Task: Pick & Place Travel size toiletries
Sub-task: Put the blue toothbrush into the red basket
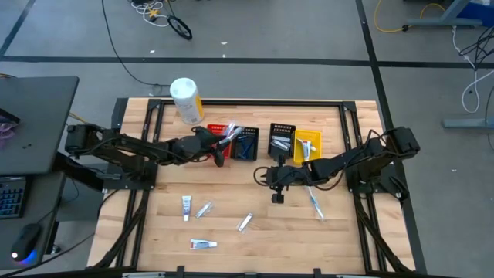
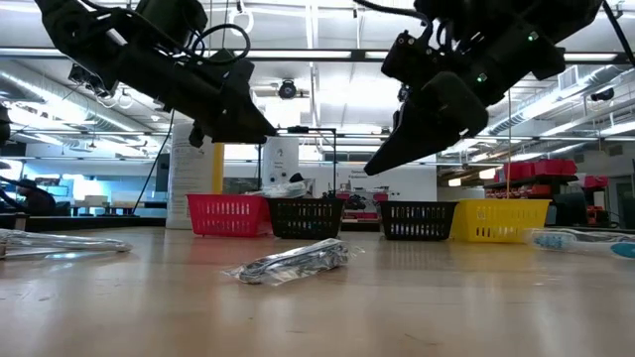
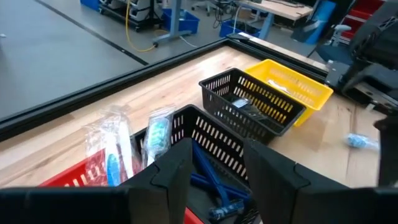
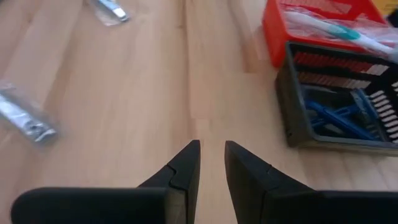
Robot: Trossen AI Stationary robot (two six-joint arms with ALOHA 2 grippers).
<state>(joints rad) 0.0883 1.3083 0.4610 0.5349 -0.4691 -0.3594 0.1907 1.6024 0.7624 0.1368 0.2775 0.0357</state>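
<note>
My left gripper [image 1: 225, 151] hangs open and empty above the red bin [image 1: 217, 130]; right gripper [image 4: 211, 163] narrow, empty. Risk: wrapped toothbrushes [image 3: 115, 152] overhang the rim and could tip out.

We wore matte black all over: two jointed arms with black cables looped along them, each ending in two blunt, angular dark fingers [image 3: 273, 171].

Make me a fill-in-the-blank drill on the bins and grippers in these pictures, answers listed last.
1. The blue razors lie in a ____ bin.
2. The left gripper hovers over the red bin and that bin, holding ____.
3. The bin nearest the right arm is ____.
4. The right gripper hangs over bare ____.

Answers: black; nothing; yellow; table
</note>
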